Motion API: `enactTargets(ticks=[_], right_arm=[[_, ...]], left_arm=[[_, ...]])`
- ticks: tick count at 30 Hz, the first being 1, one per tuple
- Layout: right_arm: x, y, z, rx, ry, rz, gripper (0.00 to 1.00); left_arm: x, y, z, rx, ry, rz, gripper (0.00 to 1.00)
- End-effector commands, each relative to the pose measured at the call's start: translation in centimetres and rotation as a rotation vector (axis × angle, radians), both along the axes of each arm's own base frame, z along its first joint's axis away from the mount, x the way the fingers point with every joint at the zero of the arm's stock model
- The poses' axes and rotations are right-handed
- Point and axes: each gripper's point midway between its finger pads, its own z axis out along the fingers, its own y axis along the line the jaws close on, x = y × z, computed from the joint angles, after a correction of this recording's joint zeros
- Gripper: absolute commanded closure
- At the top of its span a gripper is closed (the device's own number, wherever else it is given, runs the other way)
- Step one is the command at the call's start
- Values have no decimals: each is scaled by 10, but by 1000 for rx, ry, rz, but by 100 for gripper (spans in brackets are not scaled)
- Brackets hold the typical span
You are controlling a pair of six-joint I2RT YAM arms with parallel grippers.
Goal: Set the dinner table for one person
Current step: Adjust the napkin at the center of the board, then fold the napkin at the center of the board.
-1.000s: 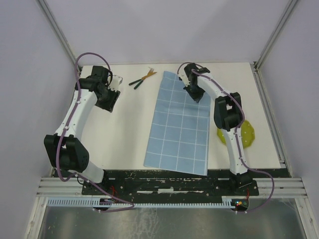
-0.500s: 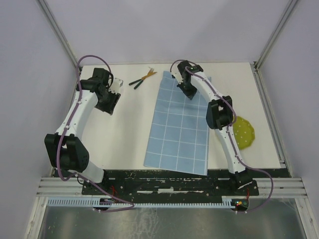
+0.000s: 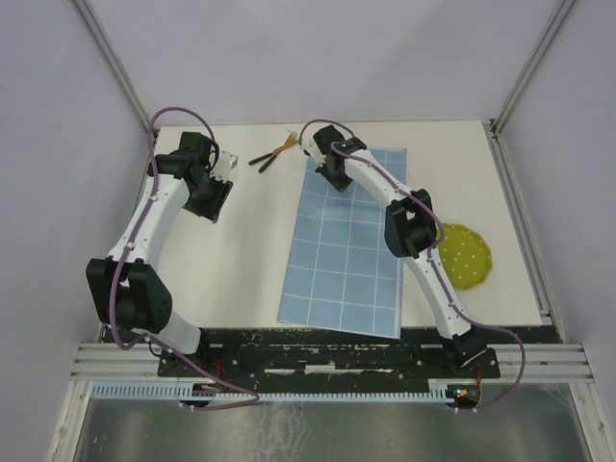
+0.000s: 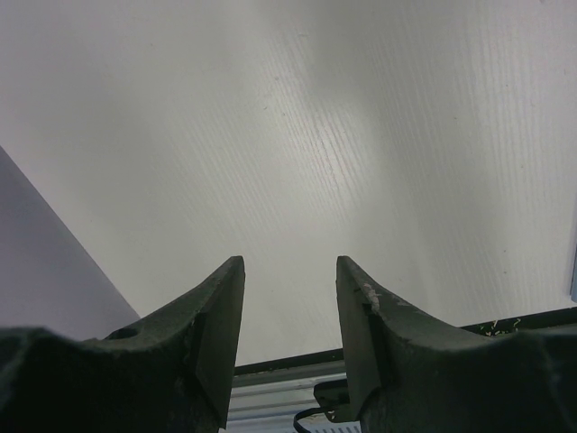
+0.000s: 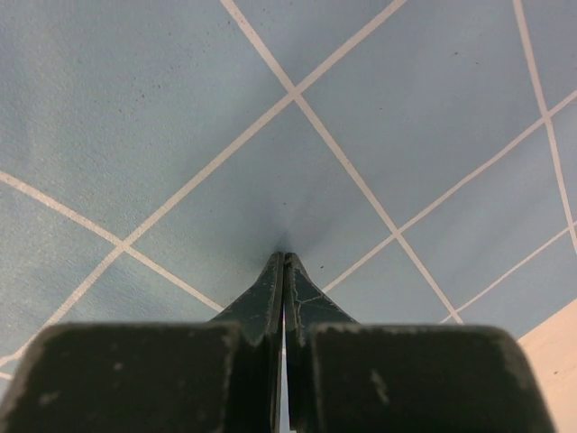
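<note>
While the right gripper [image 5: 284, 257] is sliding its shut tips over the light-blue gridded placemat [image 3: 346, 250] near its far-left corner, its fingers are standing fully closed and the fabric is lying flat at the tips in the right wrist view, so it has no hold of the cloth. The left gripper [image 4: 288, 271] is hovering about half open over bare tabletop at far left, gripping nothing.

The dinner table [image 3: 241, 250] is filling the whole work area, off-white. The placemat is lying in the middle of it, slightly skewed, with its near edge at the table's near edge. Green-handled cutlery [image 3: 276, 151] is lying just beyond the placemat's far-left corner, near the right gripper. A yellow-green dotted plate [image 3: 467, 255] is sitting at right, just beside the placemat, partly behind the right arm.

Step in hand, as I'm judging it: straightening the placemat.
- Keeping the shut tips low on the cloth so no corner is lifting and it is staying flat.
- Sliding slowly and evenly, since thin cloth is likely to fold or bunch.
- Squaring the long edges to the table's near edge before lifting away.
- Staying clear of the cutlery, which is close enough to get knocked.
- Opening fully and rising straight up so the fabric isn't snagging on the tips.
</note>
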Motion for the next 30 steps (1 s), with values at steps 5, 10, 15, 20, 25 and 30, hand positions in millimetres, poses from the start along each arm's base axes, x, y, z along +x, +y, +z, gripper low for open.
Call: enactTargets(ticks=[5,10,15,20,25,30], right_arm=[[30,-33,63,60,-174,-168,98],[12,-73,93,50,-138,-227,98],[-50,-67,124,118,12,-108,75],[-122,-55,147,85,105,0,64],[-198,-34,136,18,160,134,62],[-249,-35,117,6,232,126,61]], left_arm=[[11,1,16,0,-67,-22,48],[13,0,23,-7,-91,-24,48],[11,1,26,-7,-109,-21,48],[17,4,32,9,-136,-4,46],[32,10,38,46,-164,16,40],[40,10,40,43,-187,30,38]])
